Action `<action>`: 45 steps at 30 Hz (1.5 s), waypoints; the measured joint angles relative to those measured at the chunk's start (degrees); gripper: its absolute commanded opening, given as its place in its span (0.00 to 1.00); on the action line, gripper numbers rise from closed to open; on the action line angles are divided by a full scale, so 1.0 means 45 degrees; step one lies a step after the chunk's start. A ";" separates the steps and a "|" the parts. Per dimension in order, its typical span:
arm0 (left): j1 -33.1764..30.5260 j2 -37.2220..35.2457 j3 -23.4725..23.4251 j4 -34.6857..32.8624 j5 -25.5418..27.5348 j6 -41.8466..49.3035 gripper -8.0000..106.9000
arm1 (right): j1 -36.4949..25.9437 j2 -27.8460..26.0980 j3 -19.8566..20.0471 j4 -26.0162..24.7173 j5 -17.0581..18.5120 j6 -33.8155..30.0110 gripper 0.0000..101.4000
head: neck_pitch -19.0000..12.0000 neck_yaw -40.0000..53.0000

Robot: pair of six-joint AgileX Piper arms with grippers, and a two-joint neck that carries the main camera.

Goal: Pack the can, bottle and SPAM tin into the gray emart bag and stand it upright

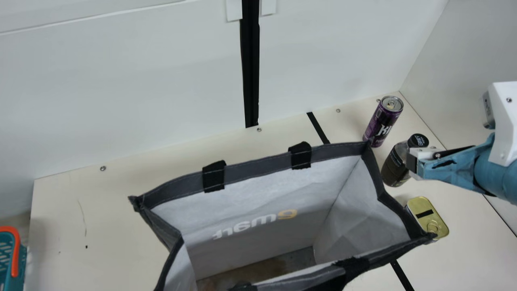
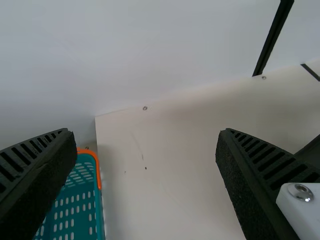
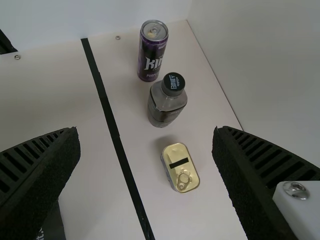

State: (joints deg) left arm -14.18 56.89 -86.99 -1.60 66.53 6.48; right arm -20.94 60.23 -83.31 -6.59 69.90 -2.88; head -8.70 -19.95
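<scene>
The gray emart bag (image 1: pixel 262 226) stands upright and wide open in the main view, its inner floor visible. Right of it are the purple can (image 1: pixel 383 121), the dark bottle (image 1: pixel 396 161) and the SPAM tin (image 1: pixel 428 218), which the bag's corner partly covers. My right gripper (image 1: pixel 416 163) is above the table, in front of the bottle in that view. In the right wrist view, my right gripper (image 3: pixel 146 185) is wide open, with the can (image 3: pixel 151 52), bottle (image 3: pixel 166 102) and tin (image 3: pixel 180 167) standing apart below. My left gripper (image 2: pixel 145 185) is open and holds nothing.
A teal basket with an orange rim (image 1: pixel 15 250) stands at the far left. White walls (image 1: pixel 141 81) rise behind the table (image 1: pixel 101 226) and along its right side. Black tape (image 3: pixel 110 117) runs across the tabletop.
</scene>
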 measured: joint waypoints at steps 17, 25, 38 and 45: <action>0.0131 0.1585 -0.2250 -0.1648 0.0049 0.2300 0.85 | 0.0000 0.0000 0.0000 0.0000 0.0000 0.0000 0.94 | 0.0000 0.0020; -0.0287 0.2210 -0.3148 -0.2113 0.0011 0.2979 0.85 | 0.0000 0.0000 0.0000 0.0000 0.0000 0.0000 0.94 | 0.0000 0.0020; -0.1713 0.3207 -0.4546 -0.2131 -0.0054 0.3353 0.85 | 0.0000 0.0000 0.0000 0.0000 0.0000 0.0000 0.94 | 0.0000 0.0020; -0.2729 0.3733 -0.5289 -0.1971 -0.0115 0.3378 0.85 | 0.0000 0.0000 0.0000 0.0000 0.0000 0.0000 0.94 | 0.0000 0.0020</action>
State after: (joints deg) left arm -26.46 73.68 -110.79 -10.47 66.02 21.68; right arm -20.94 60.23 -83.31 -6.59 69.90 -2.88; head -8.70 -19.86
